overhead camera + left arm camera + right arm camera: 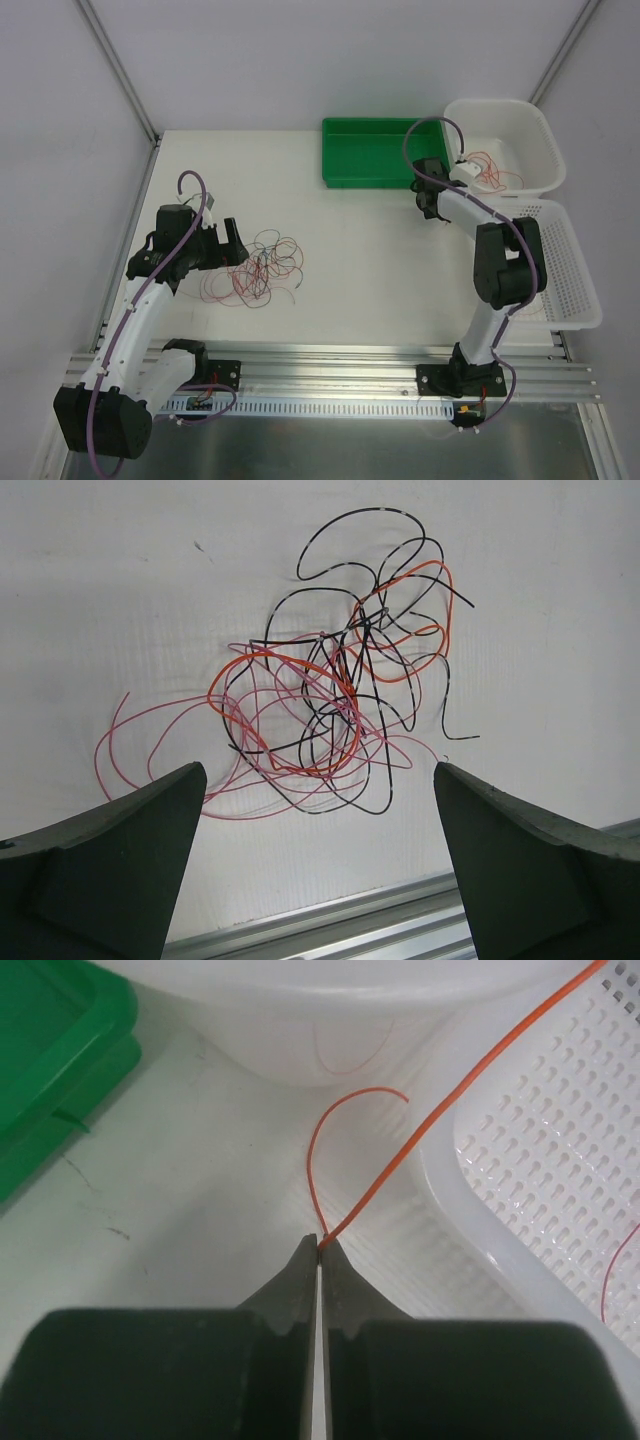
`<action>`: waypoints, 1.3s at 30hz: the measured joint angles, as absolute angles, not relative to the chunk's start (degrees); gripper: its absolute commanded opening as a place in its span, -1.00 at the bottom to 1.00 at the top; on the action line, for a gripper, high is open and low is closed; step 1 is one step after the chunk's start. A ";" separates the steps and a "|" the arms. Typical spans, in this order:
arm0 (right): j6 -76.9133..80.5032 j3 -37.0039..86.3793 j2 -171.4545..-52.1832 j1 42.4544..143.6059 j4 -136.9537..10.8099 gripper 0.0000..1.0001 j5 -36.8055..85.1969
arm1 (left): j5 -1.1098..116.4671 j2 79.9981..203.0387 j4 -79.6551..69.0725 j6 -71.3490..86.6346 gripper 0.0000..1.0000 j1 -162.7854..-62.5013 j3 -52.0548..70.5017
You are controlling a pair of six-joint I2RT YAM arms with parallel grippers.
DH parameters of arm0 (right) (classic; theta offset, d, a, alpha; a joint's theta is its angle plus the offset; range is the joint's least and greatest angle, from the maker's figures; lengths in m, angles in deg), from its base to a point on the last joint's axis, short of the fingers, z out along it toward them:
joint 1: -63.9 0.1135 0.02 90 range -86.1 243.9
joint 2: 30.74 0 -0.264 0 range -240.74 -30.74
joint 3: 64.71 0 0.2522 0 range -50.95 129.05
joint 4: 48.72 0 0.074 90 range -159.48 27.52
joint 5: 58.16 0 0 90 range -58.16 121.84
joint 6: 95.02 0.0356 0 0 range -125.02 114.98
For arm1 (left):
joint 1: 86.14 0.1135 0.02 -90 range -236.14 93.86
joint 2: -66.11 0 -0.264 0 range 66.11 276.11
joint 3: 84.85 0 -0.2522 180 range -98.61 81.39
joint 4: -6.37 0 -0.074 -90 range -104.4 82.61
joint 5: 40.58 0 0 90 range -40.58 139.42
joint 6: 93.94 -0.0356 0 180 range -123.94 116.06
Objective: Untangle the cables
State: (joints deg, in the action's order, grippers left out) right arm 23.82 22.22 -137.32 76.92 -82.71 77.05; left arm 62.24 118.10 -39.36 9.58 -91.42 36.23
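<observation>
The cables [265,265] lie in a loose tangle of red, orange, pink and black loops on the white table, left of centre. My left gripper [232,243] hovers just left of them, wide open. In the left wrist view the tangle [330,690] sits ahead of the open left gripper [318,768], with nothing between the fingers. My right gripper [430,205] is at the back right, beside the baskets. In the right wrist view, the right gripper [321,1242] is shut on a single orange cable [440,1110], which runs up and right over a basket rim.
A green tray [370,150] stands at the back, seen at the left [50,1050] of the right wrist view. Two white baskets stand at the right: the far one [500,105] holds red cables, and the near perforated one [585,290] is close beside my right gripper [540,1160]. An aluminium rail [400,920] runs along the near edge.
</observation>
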 measured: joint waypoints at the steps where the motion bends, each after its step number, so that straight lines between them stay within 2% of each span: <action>1: 23.38 22.15 -136.51 77.29 -82.99 -0.99 76.98 | 62.24 118.06 -39.34 9.60 0.98 -91.42 36.23; 9: 18.38 22.15 -125.78 78.84 -85.66 -0.99 74.36 | 62.24 117.77 -39.34 9.60 0.98 -91.42 36.23; 13: 13.20 27.73 -122.81 78.34 -89.00 -0.99 71.12 | 62.24 117.75 -39.34 9.60 0.98 -91.42 36.23; 24: 4.19 46.63 -122.85 65.49 -89.74 -0.99 53.33 | 62.24 117.75 -39.36 9.60 0.98 -91.42 36.25; 33: 2.73 56.38 -130.33 57.53 -85.50 -0.95 39.61 | 62.24 117.90 -39.36 9.60 0.98 -91.42 36.25; 36: 2.84 58.87 -135.23 55.78 -85.09 -0.69 37.12 | 62.24 118.10 -39.34 9.60 0.98 -91.42 36.25; 37: 2.86 59.22 -136.93 55.24 -84.98 -0.44 36.37 | 62.24 118.21 -39.34 9.60 0.98 -91.42 36.25; 39: 2.82 59.35 -140.01 54.21 -85.07 -0.06 35.19 | 62.24 118.38 -39.34 9.60 0.98 -91.42 36.25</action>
State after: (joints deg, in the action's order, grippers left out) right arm 2.82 59.35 -140.01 54.21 -85.07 35.19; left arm 62.24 118.38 -39.34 9.60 -91.42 36.25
